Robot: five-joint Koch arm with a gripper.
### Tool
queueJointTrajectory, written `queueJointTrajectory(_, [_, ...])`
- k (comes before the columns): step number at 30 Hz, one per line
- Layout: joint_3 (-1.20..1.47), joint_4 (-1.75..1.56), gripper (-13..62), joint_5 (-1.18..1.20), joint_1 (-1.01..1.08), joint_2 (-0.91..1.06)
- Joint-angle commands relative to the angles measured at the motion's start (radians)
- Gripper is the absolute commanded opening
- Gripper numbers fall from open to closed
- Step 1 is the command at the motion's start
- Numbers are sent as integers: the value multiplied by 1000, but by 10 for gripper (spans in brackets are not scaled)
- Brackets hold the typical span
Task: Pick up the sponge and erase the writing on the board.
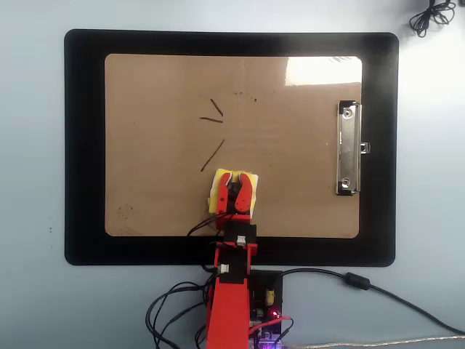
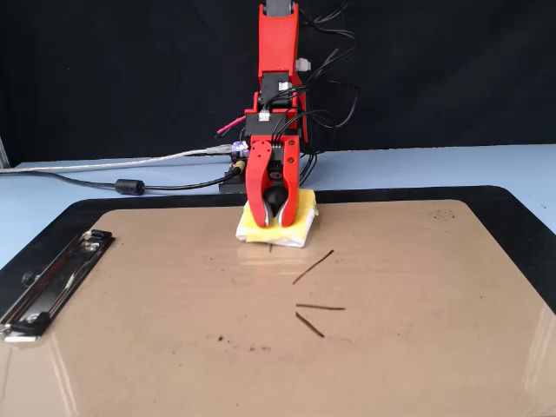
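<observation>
- Gripper (image 2: 276,211) clenching the sponge (image 2: 291,229) by its knob, pressing it flat on the board (image 2: 417,347).
- Wiping appears under way; remaining writing (image 2: 314,267) lying just ahead.
- Next move: dragging forward, keeping pressure.

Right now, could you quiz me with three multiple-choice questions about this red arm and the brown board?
1. Where does the small yellow sponge sit?
A. on the brown rectangular clipboard
B. on the black mat
C. off the table

2. How many clear dark marker strokes remain?
A. none
B. three
C. ten

3. The red gripper is:
A. far from the sponge
B. closed on the sponge's knob
C. on the silver clip

Answers: 1 A, the sponge rests on brown board; 2 B, three lines show; 3 B, the jaws straddle the sponge's top.
</observation>
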Motion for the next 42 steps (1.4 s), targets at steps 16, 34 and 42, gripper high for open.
queueJointTrajectory(16, [198,-337,-80,-20,104,66])
queueJointTrajectory(34, [63,-341,-80,-166,-279,-114])
queueJointTrajectory(42, [-147,-347,-80,-167,-376,-359])
